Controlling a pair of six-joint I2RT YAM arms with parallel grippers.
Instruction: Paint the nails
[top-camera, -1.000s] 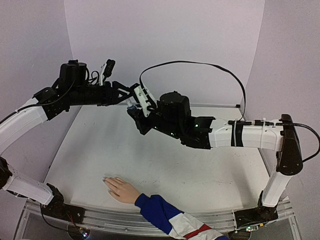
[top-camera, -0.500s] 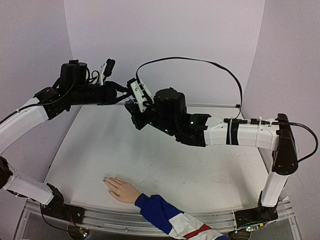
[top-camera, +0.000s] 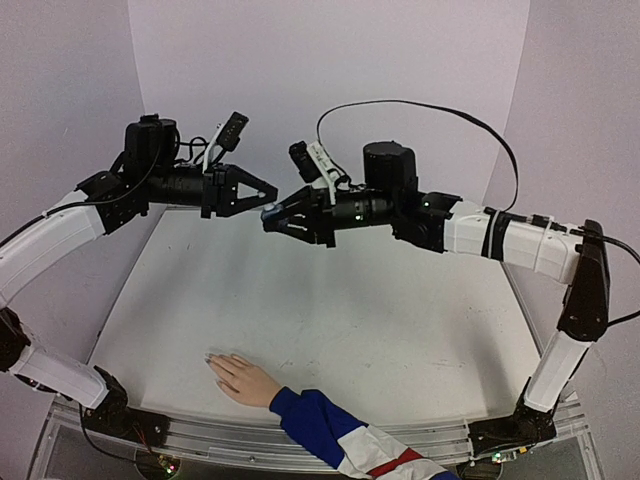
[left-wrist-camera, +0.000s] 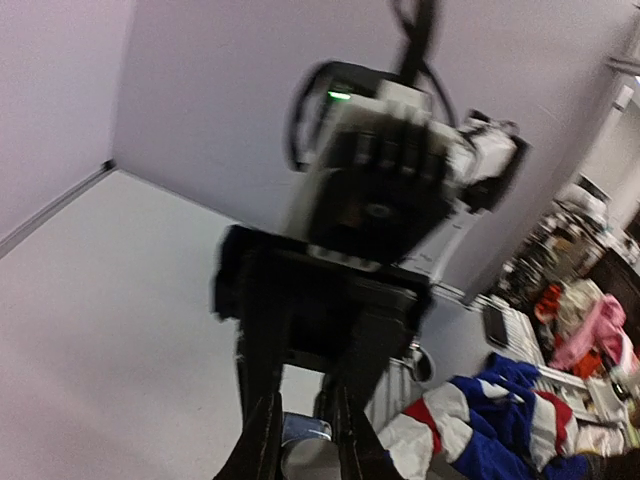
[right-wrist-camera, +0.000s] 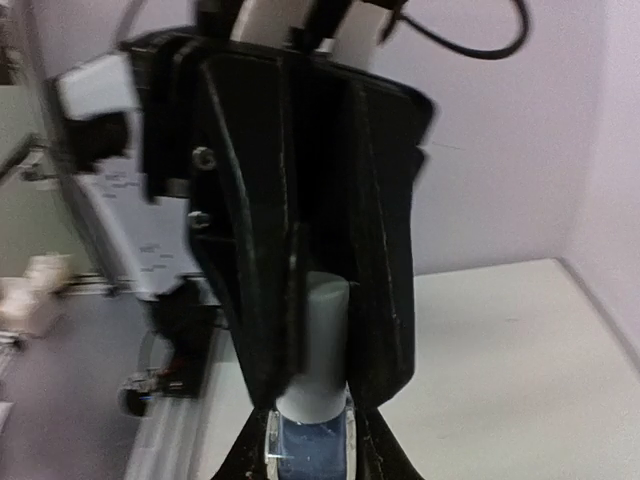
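Observation:
Above the back of the table, my right gripper is shut on a small blue bottle and points left. My left gripper meets it from the left and is shut on the bottle's white cap. The pale hand lies flat near the front edge, with its blue, white and red sleeve trailing to the right. Its nails are tiny at the fingertips, far below both grippers.
The white table is enclosed by lilac walls on three sides. A black cable arcs above the right arm. Both arm bases sit on the metal rail at the near edge.
My left gripper has shut on the cap. The right arm has risen and turned its wrist, so its gripper points left at the left gripper. The hand has not moved.

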